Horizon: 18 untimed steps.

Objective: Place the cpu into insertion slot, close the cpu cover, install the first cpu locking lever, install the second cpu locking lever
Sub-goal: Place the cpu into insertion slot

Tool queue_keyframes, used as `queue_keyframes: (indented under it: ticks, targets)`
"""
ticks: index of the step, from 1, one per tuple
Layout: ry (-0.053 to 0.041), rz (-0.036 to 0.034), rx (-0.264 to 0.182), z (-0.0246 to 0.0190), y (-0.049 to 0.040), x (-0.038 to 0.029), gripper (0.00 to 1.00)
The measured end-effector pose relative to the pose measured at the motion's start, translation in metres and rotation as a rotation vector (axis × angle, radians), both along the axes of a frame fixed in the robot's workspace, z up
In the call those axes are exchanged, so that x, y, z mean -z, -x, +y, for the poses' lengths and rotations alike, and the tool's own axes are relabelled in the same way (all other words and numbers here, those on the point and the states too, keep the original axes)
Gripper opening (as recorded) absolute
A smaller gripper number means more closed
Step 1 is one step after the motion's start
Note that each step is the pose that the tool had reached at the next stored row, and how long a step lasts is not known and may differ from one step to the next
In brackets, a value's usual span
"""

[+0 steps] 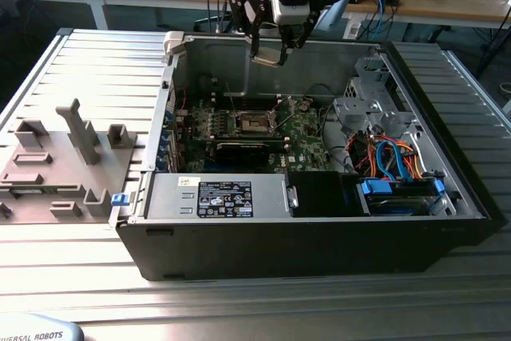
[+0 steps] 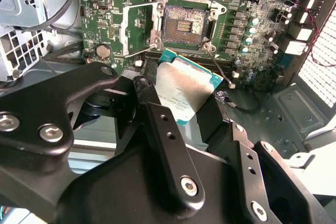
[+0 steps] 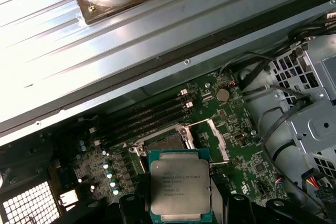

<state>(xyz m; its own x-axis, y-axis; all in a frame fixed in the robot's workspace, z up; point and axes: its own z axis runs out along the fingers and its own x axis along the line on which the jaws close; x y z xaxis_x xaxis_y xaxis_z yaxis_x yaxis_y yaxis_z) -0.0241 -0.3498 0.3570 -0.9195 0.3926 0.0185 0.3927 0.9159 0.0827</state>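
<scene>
First step in hand: the gripper (image 1: 275,44) grips the chip (image 3: 180,187), hovering in the exterior view at 12 o'clock from the open socket (image 1: 254,121); lowering it calls for square alignment, I think.

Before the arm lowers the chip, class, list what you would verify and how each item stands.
1. The gripper grips the cpu by its edges: ok.
2. The insertion slot is empty: ok.
3. The cpu cover is swung open, clear of the slot: ok.
4. The cpu hangs above the case, touching nothing else: ok.
5. The cpu's orientation matches the slot: cannot tell.
</scene>
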Motion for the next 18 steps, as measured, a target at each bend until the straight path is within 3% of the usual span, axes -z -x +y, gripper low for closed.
queue_keyframes:
  ticks: [18]
  targets:
    - [0.0000,0.0000,0.023,0.0000,0.0000,0.0000,0.54]
